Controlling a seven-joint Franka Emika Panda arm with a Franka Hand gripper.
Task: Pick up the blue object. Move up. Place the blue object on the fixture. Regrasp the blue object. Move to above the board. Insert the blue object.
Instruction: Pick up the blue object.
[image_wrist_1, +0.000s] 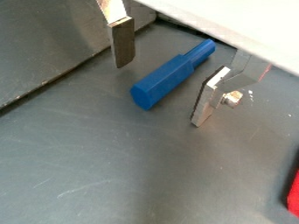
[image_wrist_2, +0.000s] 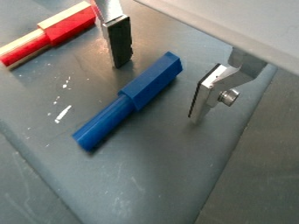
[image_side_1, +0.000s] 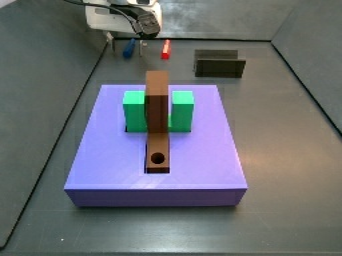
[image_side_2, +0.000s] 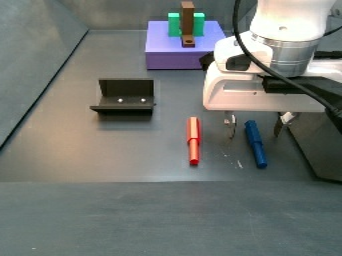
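The blue peg lies flat on the grey floor, seen in both wrist views. My gripper is open, low over the peg, one silver finger on each side of it, not touching. In a side view the gripper hangs over the blue peg near the floor. In a side view the peg shows only as a small blue bit under the gripper. The dark fixture stands to one side, also in a side view. The lavender board bears a green block and brown bar.
A red peg lies on the floor beside the blue one, also in a wrist view and a side view. The green block and brown bar with a round hole sit on the board. Grey walls surround the floor.
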